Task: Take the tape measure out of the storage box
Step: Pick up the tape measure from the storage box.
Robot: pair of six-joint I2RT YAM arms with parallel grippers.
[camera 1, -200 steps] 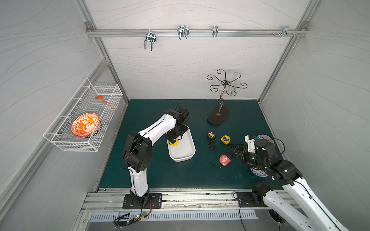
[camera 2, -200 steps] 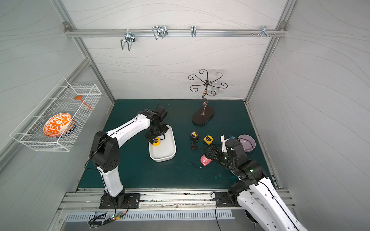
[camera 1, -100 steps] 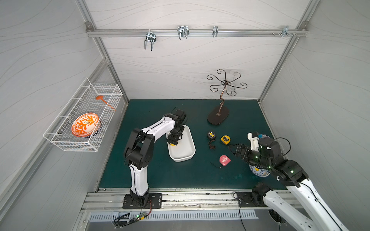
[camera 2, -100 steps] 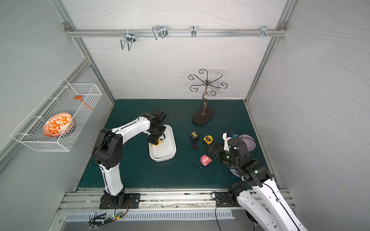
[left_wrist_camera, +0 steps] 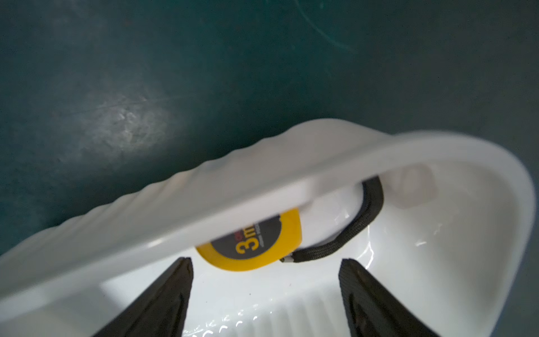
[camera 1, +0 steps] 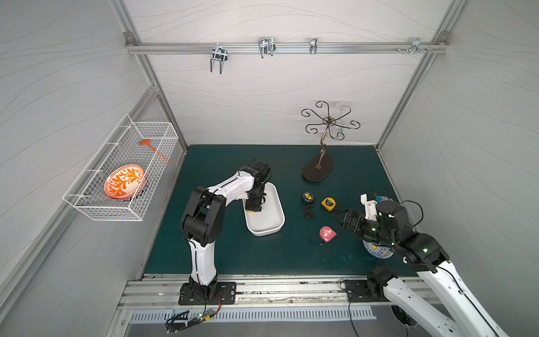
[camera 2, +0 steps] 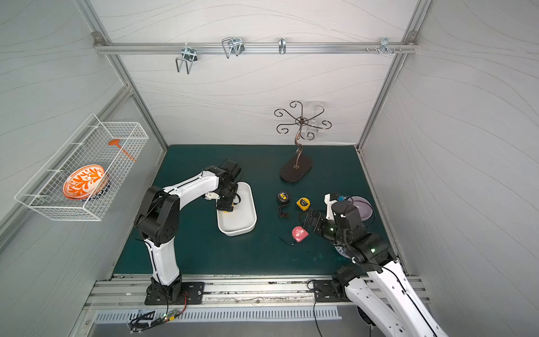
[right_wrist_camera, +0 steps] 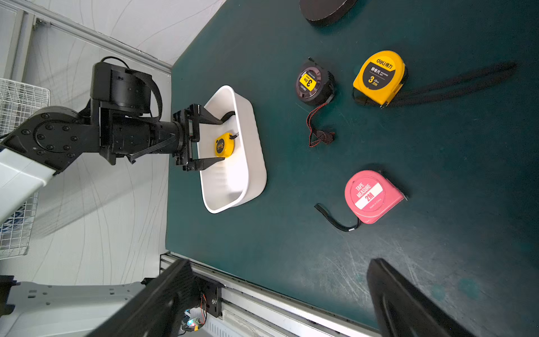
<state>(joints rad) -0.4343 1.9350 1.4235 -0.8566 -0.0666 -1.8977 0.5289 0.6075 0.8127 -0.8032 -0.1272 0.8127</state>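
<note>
The white storage box [camera 1: 271,227] [camera 2: 243,230] sits mid-mat. Inside it lies a yellow tape measure [left_wrist_camera: 250,248] [right_wrist_camera: 224,145] with a black wrist strap [left_wrist_camera: 370,204], close to the box's left wall. In both top views only a sliver of yellow [camera 1: 251,212] [camera 2: 226,210] shows under my left gripper [camera 1: 253,207] [camera 2: 226,206]. My left gripper [left_wrist_camera: 265,259] reaches down into the box, open. Its fingers stand on either side of the tape measure without touching it. Over the mat at the right, beside the pink tape, my right gripper [camera 1: 338,217] [right_wrist_camera: 281,262] hovers open and empty.
Three more tape measures lie on the mat right of the box: a black round one [camera 1: 307,197], a yellow one [camera 1: 328,203], a pink one [camera 1: 327,233]. A dark hook stand [camera 1: 318,172] is at the back. A patterned bowl [camera 1: 376,251] sits under the right arm. A wire basket [camera 1: 122,175] hangs on the left wall.
My left gripper has shifted toward the front inside the box and its jaws have narrowed. The right arm has drawn back slightly to the right.
</note>
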